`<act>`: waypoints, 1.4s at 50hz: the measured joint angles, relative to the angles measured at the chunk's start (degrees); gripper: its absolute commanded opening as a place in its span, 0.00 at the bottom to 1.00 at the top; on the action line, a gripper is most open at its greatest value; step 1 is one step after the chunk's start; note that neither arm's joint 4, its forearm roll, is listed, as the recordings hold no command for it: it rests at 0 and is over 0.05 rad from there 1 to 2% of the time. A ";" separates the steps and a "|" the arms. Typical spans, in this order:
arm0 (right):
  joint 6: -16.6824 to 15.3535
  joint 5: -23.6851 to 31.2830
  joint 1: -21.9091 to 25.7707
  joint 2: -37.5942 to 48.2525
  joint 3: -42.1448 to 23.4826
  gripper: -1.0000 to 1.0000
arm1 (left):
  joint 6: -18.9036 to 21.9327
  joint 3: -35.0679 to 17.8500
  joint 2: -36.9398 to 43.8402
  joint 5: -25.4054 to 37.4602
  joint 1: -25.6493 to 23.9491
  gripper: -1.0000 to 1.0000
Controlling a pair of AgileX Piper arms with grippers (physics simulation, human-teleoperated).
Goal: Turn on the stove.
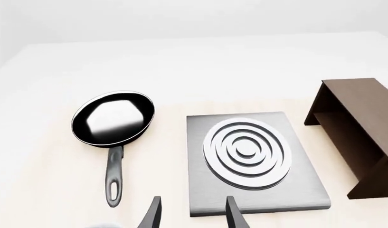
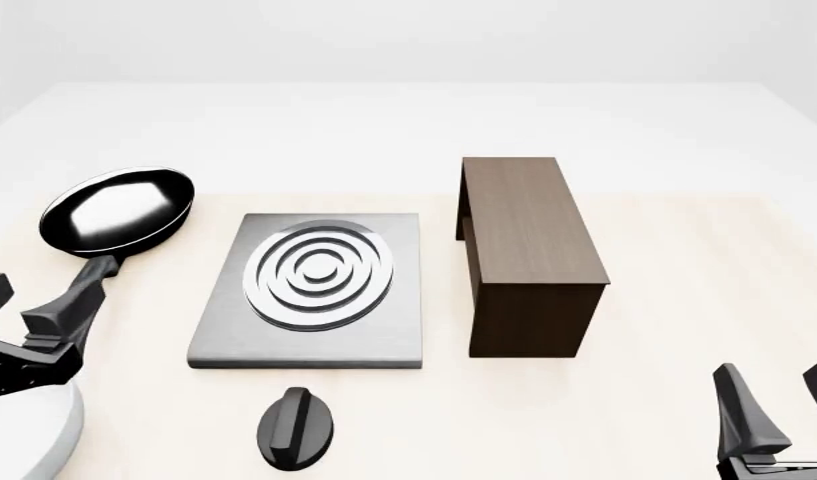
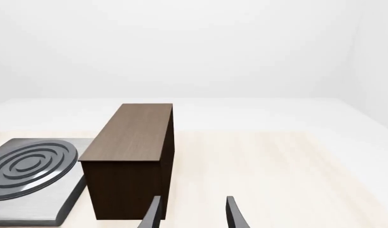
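Centrally on the pale counter [image 2: 675, 280] lies the stove [image 2: 315, 290], a flat grey slab with silver burner rings; its separate black knob [image 2: 297, 428] sits at 6 o'clock of it, just apart from the slab's near edge. At 10 o'clock rests a black frying pan [image 2: 119, 209], at 3 o'clock a dark brown wooden box [image 2: 526, 250]. Both grippers hang open and empty: the left gripper [image 2: 15, 310] at 8 o'clock beside the pan's handle, the right gripper [image 2: 779, 405] at 4 o'clock, well apart.
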 measured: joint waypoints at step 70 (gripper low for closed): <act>-0.21 -0.10 1.27 0.11 0.00 1.00 | 3.58 7.30 21.39 -6.29 -10.39 1.00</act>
